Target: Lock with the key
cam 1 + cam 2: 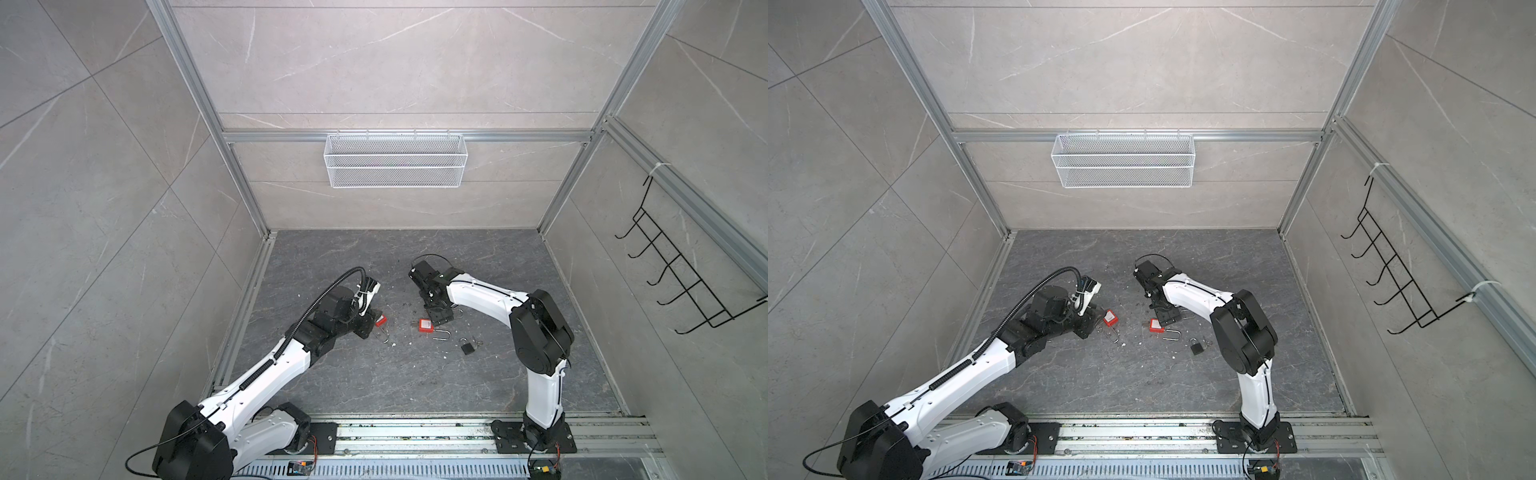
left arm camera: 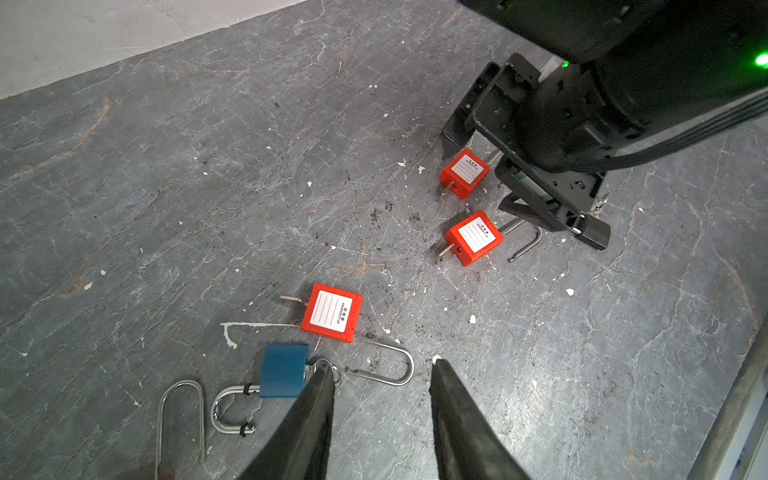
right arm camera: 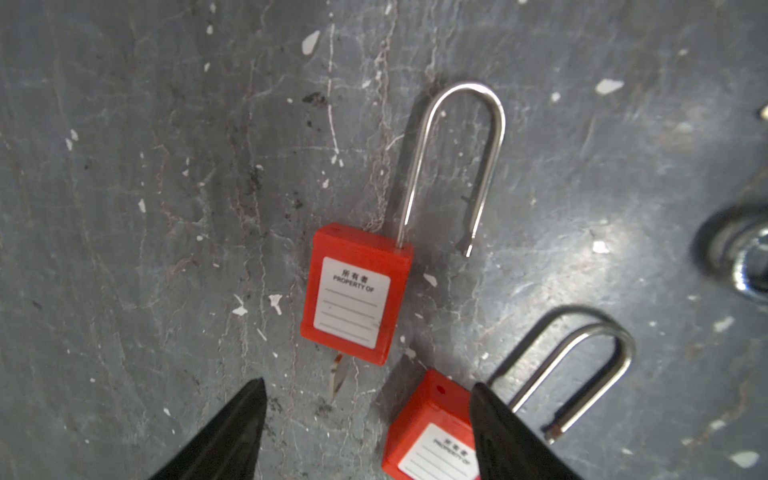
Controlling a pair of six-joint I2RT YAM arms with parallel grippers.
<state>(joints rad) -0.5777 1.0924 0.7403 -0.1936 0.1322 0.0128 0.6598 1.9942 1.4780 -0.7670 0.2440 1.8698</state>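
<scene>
The right gripper, spread wide above the bench, faces the blurred key jutting from a red padlock, one finger masking a second padlock; the left gripper, spread and empty, half hides the ring on a blue padlock.

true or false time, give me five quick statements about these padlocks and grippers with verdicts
1. A key sits in the red padlock facing the right gripper. True.
2. That padlock's shackle is closed. False: it stands open, its free end out of the body.
3. The right gripper is open and holds nothing. True.
4. A blue padlock lies beside the left gripper. True.
5. The wire basket holds a padlock. False: it looks empty.
</scene>
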